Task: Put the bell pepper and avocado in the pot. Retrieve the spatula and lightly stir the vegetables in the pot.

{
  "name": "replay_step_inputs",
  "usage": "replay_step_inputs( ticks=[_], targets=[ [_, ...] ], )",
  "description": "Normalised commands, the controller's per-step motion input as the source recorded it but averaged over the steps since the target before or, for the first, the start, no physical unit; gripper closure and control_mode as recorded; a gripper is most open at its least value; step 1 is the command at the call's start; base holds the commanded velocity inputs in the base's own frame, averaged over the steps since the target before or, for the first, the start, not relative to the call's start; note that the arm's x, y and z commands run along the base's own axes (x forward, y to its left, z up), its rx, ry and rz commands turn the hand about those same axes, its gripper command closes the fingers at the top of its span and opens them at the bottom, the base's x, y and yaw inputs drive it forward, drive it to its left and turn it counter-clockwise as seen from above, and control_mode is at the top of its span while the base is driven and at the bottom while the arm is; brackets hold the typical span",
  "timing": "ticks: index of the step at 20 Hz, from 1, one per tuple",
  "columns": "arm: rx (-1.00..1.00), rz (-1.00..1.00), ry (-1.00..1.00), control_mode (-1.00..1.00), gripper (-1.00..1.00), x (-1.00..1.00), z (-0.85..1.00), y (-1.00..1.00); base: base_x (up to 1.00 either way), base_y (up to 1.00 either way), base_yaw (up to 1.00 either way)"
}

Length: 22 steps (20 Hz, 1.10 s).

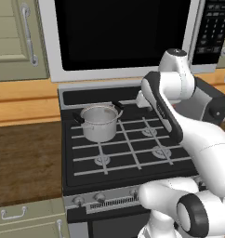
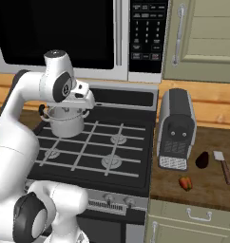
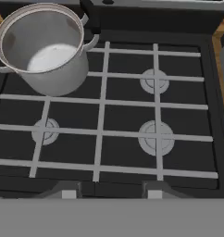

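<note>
Pot: empty, rear-left burner; pepper, avocado, spatula on right worktop; gripper released over stove — swing right, take pepper squarely

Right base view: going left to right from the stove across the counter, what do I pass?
pot → coffee machine → bell pepper → avocado → spatula
</note>
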Motion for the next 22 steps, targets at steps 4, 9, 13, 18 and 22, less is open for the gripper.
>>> replay_step_inputs(
  ticks=[4, 9, 13, 18, 22],
  targets=[
    [0.0, -0.02, 0.0, -1.0, -1.0, -0.36, -0.07, -0.18, 0.0, 0.0, 0.0],
    [0.0, -0.05, -0.01, -1.0, -1.0, -0.55, -0.26, -0.96, 0.0, 0.0, 0.0],
    [0.0, -0.06, 0.0, -1.0, -1.0, -0.37, -0.34, -1.0, 0.0, 0.0, 0.0],
    [0.0, -0.09, 0.04, -1.0, -1.0, -0.05, -0.42, -1.0, 0.0, 0.0, 0.0],
    [0.0, -0.09, 0.11, -1.0, -1.0, 0.0, -0.56, -1.0, 0.0, 0.0, 0.0]
  ],
)
